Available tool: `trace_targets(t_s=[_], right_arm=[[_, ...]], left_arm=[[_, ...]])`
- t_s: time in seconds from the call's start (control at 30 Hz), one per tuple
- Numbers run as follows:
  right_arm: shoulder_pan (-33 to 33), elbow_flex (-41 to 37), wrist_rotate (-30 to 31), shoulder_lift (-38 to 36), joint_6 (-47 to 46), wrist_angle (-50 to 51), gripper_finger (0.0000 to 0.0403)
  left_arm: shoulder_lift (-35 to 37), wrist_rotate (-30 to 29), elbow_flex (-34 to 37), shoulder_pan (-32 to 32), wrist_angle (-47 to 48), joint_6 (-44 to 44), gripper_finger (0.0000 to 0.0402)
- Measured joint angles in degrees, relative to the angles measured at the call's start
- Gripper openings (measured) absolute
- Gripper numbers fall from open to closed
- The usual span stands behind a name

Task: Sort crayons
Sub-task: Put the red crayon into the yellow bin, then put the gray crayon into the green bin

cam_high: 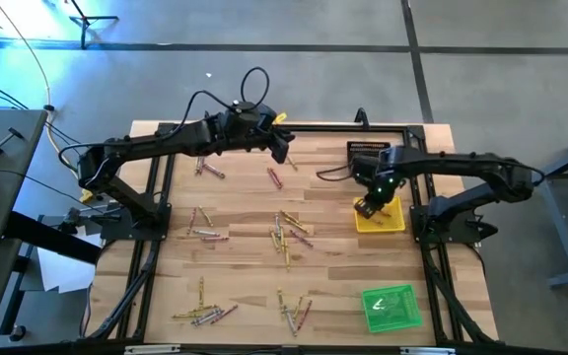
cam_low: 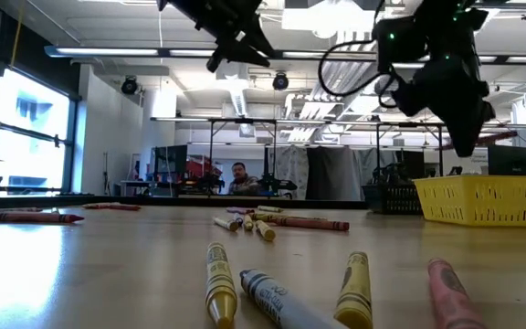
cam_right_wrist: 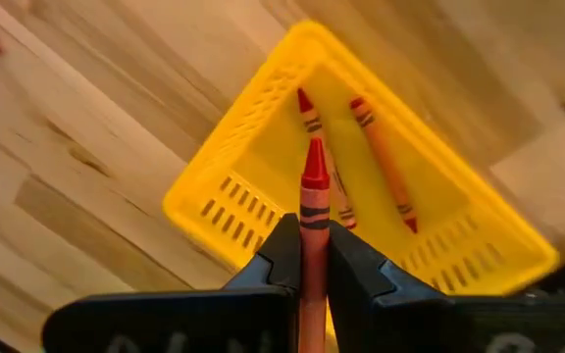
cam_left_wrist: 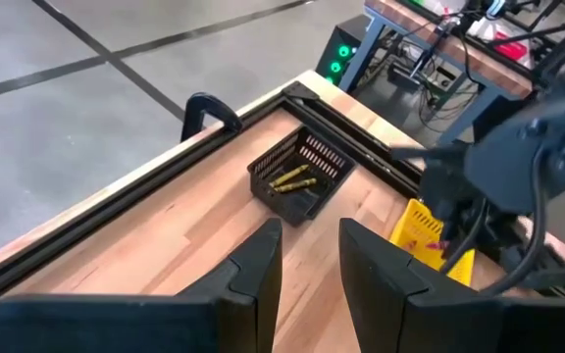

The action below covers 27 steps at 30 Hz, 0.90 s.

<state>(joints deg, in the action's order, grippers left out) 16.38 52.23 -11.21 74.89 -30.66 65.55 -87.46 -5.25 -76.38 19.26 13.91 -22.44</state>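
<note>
Many crayons [cam_high: 289, 232] lie loose on the wooden table, in yellow, red and grey. My right gripper [cam_right_wrist: 312, 243] hangs over the yellow tray [cam_high: 394, 223] at the right, shut on a red crayon [cam_right_wrist: 313, 186]. Two red crayons [cam_right_wrist: 381, 162] lie in that tray. My left gripper [cam_left_wrist: 310, 257] hovers high over the table's far middle, open and holding nothing. It faces the black tray [cam_left_wrist: 297, 175], which holds yellowish crayons [cam_left_wrist: 290, 179]. My right gripper pinches the red crayon's paper-wrapped shaft [cam_right_wrist: 313, 218] between its two fingers [cam_right_wrist: 282, 247]. The fingers come from above and point steeply down, and the crayon lies across them, about level. Its pointed end [cam_right_wrist: 314, 157] sticks out from between the fingertips, clear above the yellow tray.
A green tray [cam_high: 392, 306] stands at the near right. The black tray [cam_high: 368, 155] sits at the far right, just behind the yellow one. A dark frame borders the table. A person sits in the room beyond the table [cam_low: 238, 178].
</note>
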Motion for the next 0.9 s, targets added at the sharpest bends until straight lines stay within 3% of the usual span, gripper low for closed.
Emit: trace_targets(t_s=[0.1,0.47,0.57,0.77,0.9], right_arm=[[-0.09,-3.11,-2.82,0.00,-0.17,-2.85,0.0022],[-0.05,-5.86,-3.38,0.00,-0.52,-4.46,0.0085],[-0.05,-5.86,-3.36,0.00,-0.39,-4.56,0.0095],[-0.05,-5.84,-2.27,0.00,1.01,-5.01,0.0098],[-0.05,-5.81,-2.09,0.00,1.08,-5.71,0.0098]], left_arm=[[0.00,-0.79,0.00,0.03,0.01,0.02,0.0090],[0.04,-0.02,0.00,1.36,9.10,0.28,0.0090],[0.39,-1.99,0.00,2.90,17.92,3.18,0.0090],[0.21,-13.13,0.09,6.60,45.91,7.74,0.0090],[0.09,-15.36,1.85,9.35,53.33,7.21,0.0090]])
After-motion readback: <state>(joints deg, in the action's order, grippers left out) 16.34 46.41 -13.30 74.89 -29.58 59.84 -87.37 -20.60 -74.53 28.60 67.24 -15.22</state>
